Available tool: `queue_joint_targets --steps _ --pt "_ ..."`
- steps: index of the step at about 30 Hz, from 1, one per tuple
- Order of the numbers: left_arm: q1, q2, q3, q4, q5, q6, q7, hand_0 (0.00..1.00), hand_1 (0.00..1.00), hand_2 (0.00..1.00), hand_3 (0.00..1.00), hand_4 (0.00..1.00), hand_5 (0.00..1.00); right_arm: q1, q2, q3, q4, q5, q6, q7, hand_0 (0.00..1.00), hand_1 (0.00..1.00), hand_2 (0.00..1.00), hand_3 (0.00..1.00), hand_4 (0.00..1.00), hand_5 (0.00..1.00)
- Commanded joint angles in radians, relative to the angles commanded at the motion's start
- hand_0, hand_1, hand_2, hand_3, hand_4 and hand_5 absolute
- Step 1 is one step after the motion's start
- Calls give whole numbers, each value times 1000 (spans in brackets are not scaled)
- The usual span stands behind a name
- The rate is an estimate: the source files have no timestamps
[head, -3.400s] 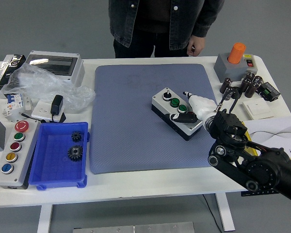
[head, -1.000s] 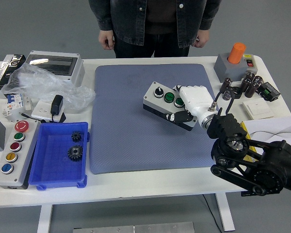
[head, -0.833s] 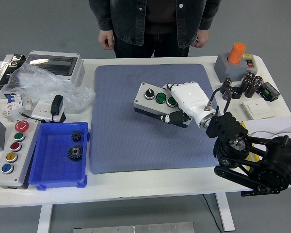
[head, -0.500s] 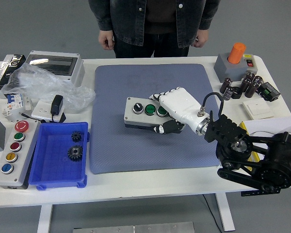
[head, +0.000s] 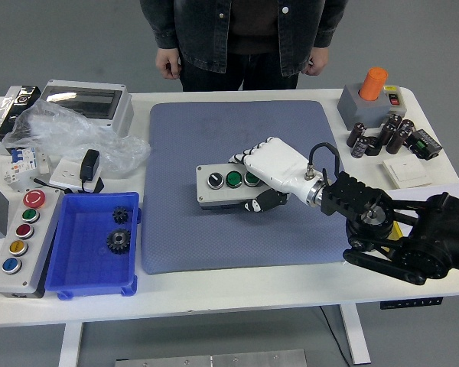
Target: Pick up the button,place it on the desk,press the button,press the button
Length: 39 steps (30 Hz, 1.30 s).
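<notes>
A grey button box (head: 222, 186) with a black selector knob and two green buttons sits on the blue-grey mat (head: 214, 138) near its middle. My right hand (head: 266, 174), white with black fingertips, is shut on the box's right end, with the fingers over its top and the thumb at its front side. The black right arm comes in from the lower right. The left arm is out of view.
A person stands at the far side, hands hanging by the hips. A blue tray (head: 80, 252) with gears and a grey box of coloured buttons (head: 19, 241) lie at the left. An orange-topped box (head: 371, 95), capacitors (head: 379, 134) and a white switch plate (head: 408, 170) lie at the right.
My right hand has carried the button box leftward across the mat, turned it level and brought it to the mat's middle. The person stepped left earlier and now stands still.
</notes>
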Motion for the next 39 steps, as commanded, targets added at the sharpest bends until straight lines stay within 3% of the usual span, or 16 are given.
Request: queue_joint_targets --steps 23,39 --pt "-3 -1 -1 -1 0 1 0 668 697 623 640 620 380 3 25 -31 -75 47 18 27 511 563 563 363 492 56" --pt "-8 -1 -1 -2 2 0 0 668 697 623 640 617 377 -1 32 -26 -89 65 26 25 524 586 611 365 499 68"
